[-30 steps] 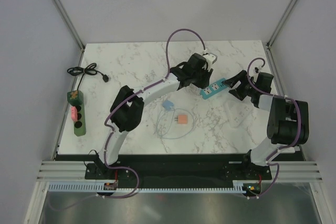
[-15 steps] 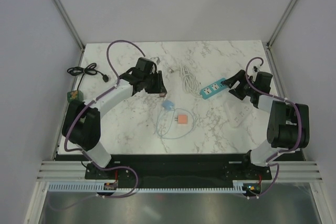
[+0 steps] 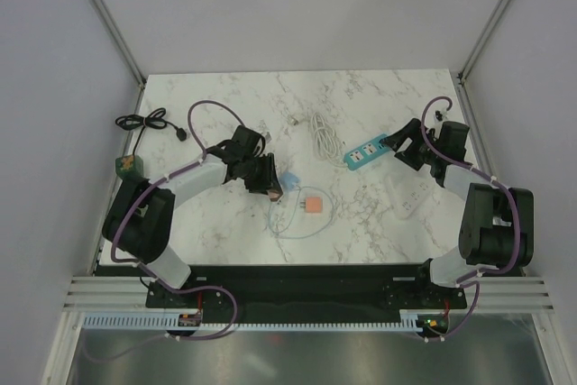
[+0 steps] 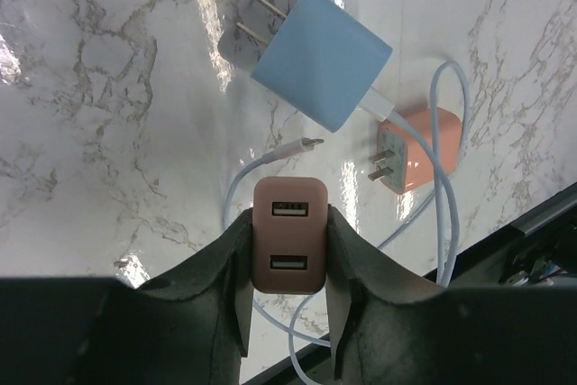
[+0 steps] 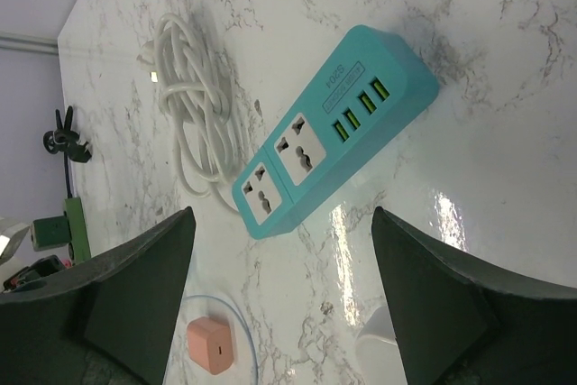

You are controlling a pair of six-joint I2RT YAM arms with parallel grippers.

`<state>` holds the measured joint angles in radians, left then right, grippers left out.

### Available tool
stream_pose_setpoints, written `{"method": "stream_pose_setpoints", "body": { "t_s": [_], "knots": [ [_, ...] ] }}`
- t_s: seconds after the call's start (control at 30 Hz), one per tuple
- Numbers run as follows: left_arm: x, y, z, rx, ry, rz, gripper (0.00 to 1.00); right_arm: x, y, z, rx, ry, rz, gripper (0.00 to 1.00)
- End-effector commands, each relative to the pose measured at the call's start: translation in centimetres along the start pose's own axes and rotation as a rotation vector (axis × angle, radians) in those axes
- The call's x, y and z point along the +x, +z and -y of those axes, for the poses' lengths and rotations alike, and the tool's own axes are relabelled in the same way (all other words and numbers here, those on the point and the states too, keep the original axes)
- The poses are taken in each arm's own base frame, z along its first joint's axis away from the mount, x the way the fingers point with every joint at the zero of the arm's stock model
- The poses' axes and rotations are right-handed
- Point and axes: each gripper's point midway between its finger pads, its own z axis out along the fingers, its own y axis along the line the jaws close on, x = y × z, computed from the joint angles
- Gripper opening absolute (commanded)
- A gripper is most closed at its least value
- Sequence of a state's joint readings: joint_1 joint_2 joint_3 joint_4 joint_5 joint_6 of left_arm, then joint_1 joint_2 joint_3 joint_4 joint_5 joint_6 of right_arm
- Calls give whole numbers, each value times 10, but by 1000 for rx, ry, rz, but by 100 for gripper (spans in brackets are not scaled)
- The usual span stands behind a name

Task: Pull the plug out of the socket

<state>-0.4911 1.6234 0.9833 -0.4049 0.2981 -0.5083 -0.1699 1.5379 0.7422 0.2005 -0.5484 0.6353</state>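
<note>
The left gripper (image 4: 288, 221) was clamped on a pink rectangular charger plug (image 4: 288, 263) with 2 USB ports, held over the white marble table (image 4: 99, 132), well apart from the teal plastic power strip (image 5: 329, 128). Beneath lay a blue cube charger (image 4: 320, 69), a salmon cube charger (image 4: 424, 142) and a thin pale-blue cable (image 4: 449, 223). The right gripper (image 5: 281, 215) stood wide, grasping nothing, near the strip.
</note>
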Motion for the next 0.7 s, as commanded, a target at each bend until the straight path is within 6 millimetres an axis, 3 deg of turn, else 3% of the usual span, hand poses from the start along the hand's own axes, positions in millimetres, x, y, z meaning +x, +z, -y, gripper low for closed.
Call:
{"method": "stream_pose_setpoints", "body": {
  "t_s": [0.0,0.27,0.3,0.4,0.5,0.67],
  "knots": [
    [-10,-17,20,76,-11,56,41,-5,-3,-6,-10,-46,20,87],
    [-13,-34,16,30,23,96,64,-5,-4,-6,4,-62,16,87],
    [-15,-37,14,14,31,108,71,-4,-3,-6,4,-62,14,87],
    [-28,-59,11,-40,70,172,86,-3,-3,-7,6,-67,11,87],
    [-39,-83,7,-89,94,242,94,-2,-2,-5,12,-67,5,87],
    [-53,-116,-12,-207,97,348,97,-1,-1,-5,15,-70,1,88]
  ]
}}
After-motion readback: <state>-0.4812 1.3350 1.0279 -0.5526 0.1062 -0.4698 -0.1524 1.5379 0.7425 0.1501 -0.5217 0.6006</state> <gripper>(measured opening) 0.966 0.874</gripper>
